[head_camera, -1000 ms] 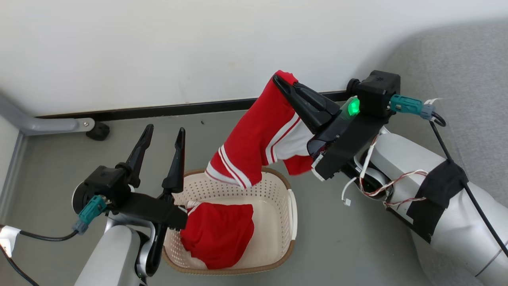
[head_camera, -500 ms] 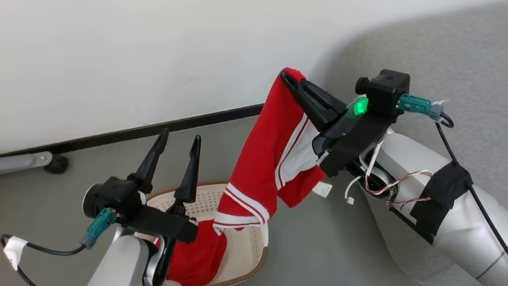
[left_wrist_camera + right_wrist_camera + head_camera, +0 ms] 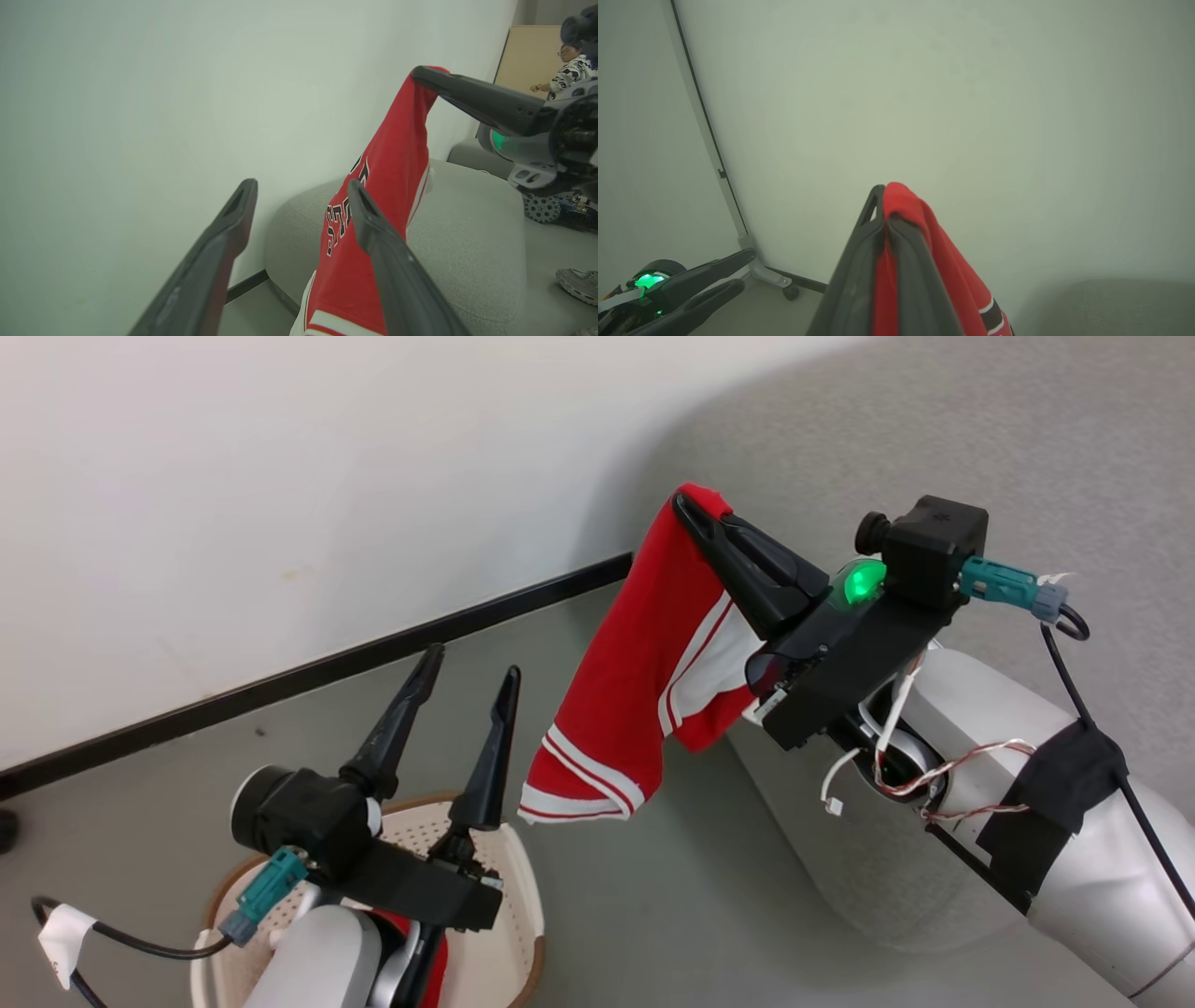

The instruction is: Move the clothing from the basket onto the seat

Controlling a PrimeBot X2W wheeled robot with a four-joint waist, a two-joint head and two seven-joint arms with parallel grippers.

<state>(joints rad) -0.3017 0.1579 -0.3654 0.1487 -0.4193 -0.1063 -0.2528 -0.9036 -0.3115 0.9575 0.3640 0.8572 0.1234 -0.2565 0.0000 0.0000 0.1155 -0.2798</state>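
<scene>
A pale wall rises beyond both pairs of fingers, with a dark baseboard along its foot. The light grey fabric sofa spreads behind and beneath the right gripper's fingers. Its rounded corner reaches the grey floor below them. In the left wrist view the sofa's cushion lies past the left fingers, behind the hanging cloth.

The cream perforated laundry basket with its brown rim sits on the floor under the base of the left fingers. A sliver of red cloth shows inside it, mostly hidden by the left arm.

The red sports jersey hangs from the very tips of the right gripper, whose fingers are clenched tight on a fold at its top. It dangles free — clear of the basket and over the floor, just beside the sofa's corner. Its white-striped hem hangs near the left fingers. From the left wrist the jersey shows black, white-edged letters, partly covered by one left finger. From the right wrist the cloth drapes down one side of the closed fingers.

The left gripper stands spread wide with nothing between its fingers, which point up toward the wall.

Far past the right fingers in the left wrist view, a person sits by a tan panel, and a shoe rests on the floor.
</scene>
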